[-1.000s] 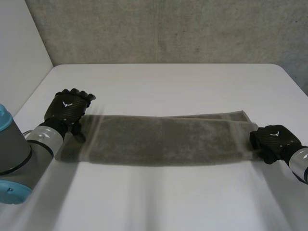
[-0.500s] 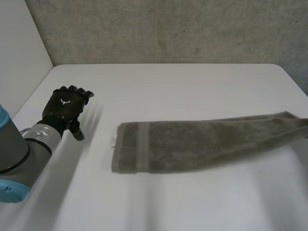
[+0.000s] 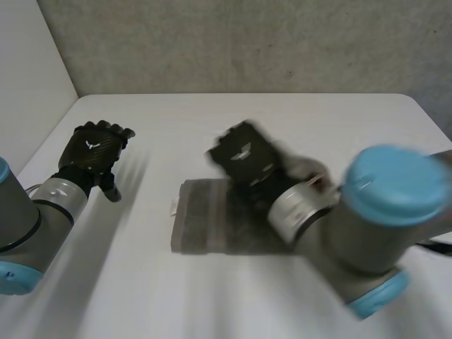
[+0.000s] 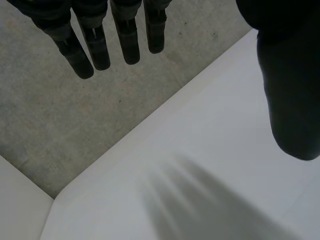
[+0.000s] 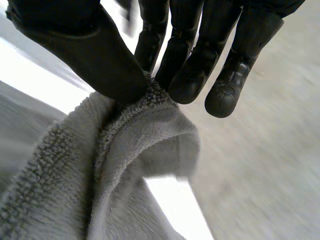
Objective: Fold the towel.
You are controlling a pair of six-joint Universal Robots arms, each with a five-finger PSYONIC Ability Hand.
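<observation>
Head view: the right hand (image 3: 244,159) sits over the far edge of the towel (image 3: 208,226), near the short end that faces the left hand (image 3: 92,150). The towel's visible part lies on the table (image 3: 233,120), running from under the right hand toward the right arm (image 3: 332,226), which covers the rest of it. The left hand is well apart from the towel, beyond that short end, with bare table between them.

Right wrist view: the right hand (image 5: 85,55) grasps the towel (image 5: 125,165). A fold of the terry edge is pinched between the thumb and the fingers (image 5: 187,75). From the fingertips the cloth hangs down under the palm.

Left wrist view: the left hand (image 4: 290,100) is released. Its fingers (image 4: 92,47) are straight, set apart from the thumb, and hold nothing. Bare table (image 4: 200,175) lies under the palm. The wall (image 4: 60,125) stands beyond the fingertips.
</observation>
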